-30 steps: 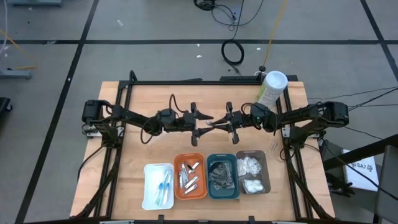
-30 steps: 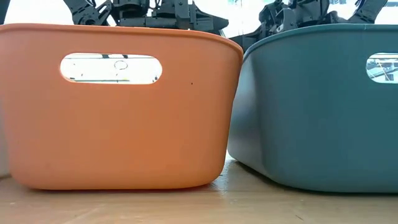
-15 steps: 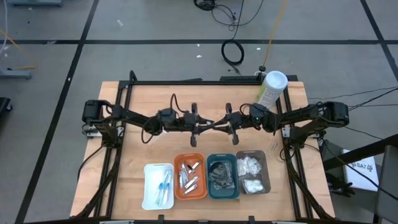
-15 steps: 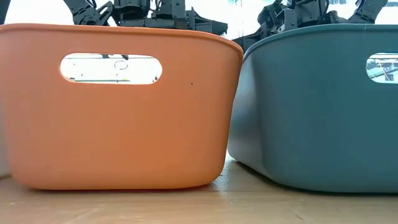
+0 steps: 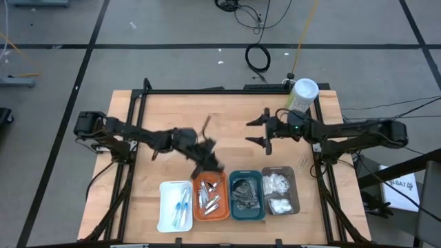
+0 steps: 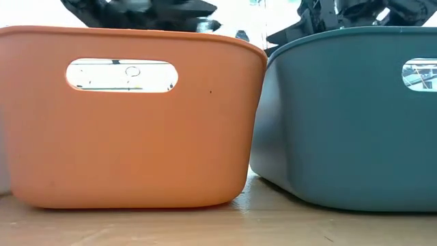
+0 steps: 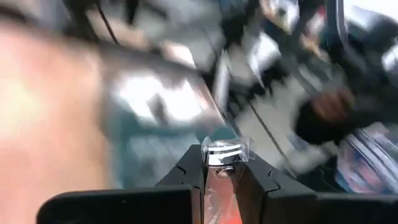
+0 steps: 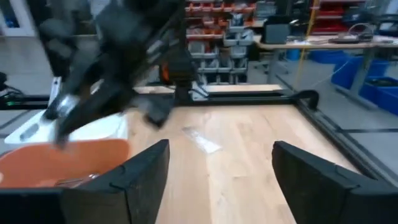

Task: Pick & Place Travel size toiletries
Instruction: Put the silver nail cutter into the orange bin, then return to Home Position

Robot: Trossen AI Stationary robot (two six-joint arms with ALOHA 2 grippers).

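Left hand: reached down over the far edge of the orange tray, its fingers pinched together on a small clear-wrapped silvery piece that stuck out past the fingertips.
White tray: sat at the left end of the row near the front of the tabletop, with slim sticks showing blue lying in it.
Orange tray: stood just right of the white one and held a scatter of silvery metal pieces; from table level only its solid wall and handle slot were visible.
Teal tray: stood touching the orange tray's right side, with dark grey bundles inside.
Grey tray: closed the row on the right, holding white fluffy pads.
Clear wrapper: lay flat on the bare wood, apart from the trays.
Right hand: hung over the middle of the tabletop, well apart from the trays, fingers spread wide with nothing between them.
Pale-green canister: stood upright at the far right corner.
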